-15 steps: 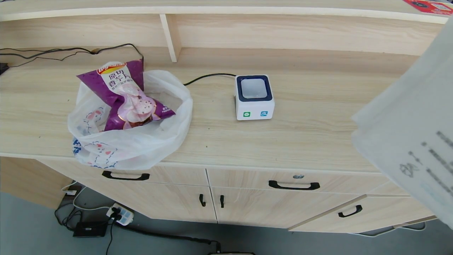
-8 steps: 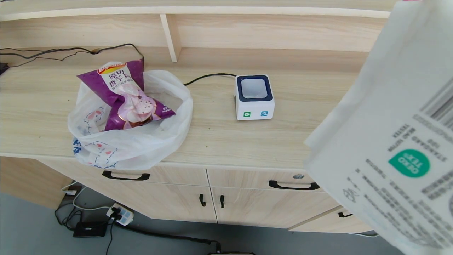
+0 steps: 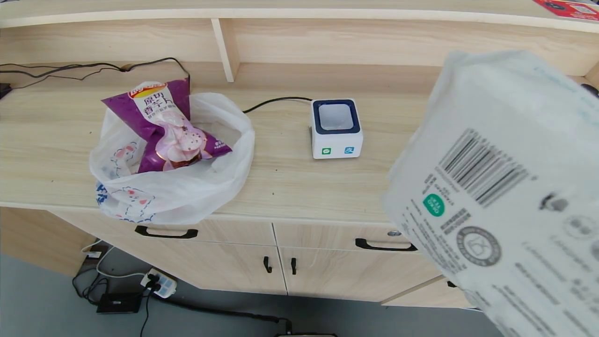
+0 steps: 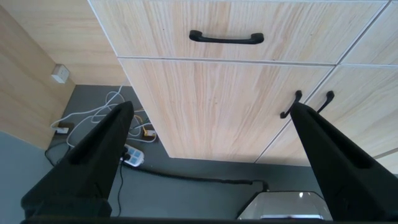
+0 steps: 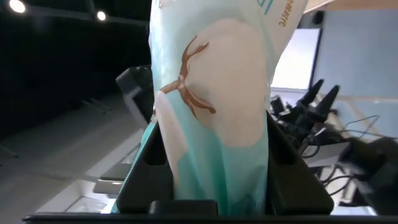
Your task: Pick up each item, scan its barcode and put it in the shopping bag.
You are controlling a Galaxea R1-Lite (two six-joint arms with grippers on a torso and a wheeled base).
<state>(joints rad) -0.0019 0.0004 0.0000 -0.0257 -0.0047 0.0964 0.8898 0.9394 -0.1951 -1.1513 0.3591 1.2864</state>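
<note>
A white soft package [image 3: 505,187] hangs high at the right, close to the head camera, with its barcode [image 3: 484,166] facing up. My right gripper [image 5: 211,158] is shut on this package [image 5: 214,81], which has a teal and white front. The white scanner [image 3: 336,127] stands on the counter's middle, left of and beyond the package. At the counter's left front, the white shopping bag [image 3: 187,187] lies open with a purple chips bag [image 3: 164,131] in it. My left gripper [image 4: 211,107] is open and holds nothing, down in front of the cabinet drawers.
A black cable [image 3: 273,100] runs from the scanner toward the back wall, and more cables [image 3: 70,68] lie at the back left. A wooden divider [image 3: 224,47] stands behind the counter. Below are drawers with black handles [image 3: 386,244]. A power strip [image 3: 159,283] lies on the floor.
The package has swung in from the right edge, farther left and turned, so its barcode now shows. Shopping bag, chips and scanner have not moved.
</note>
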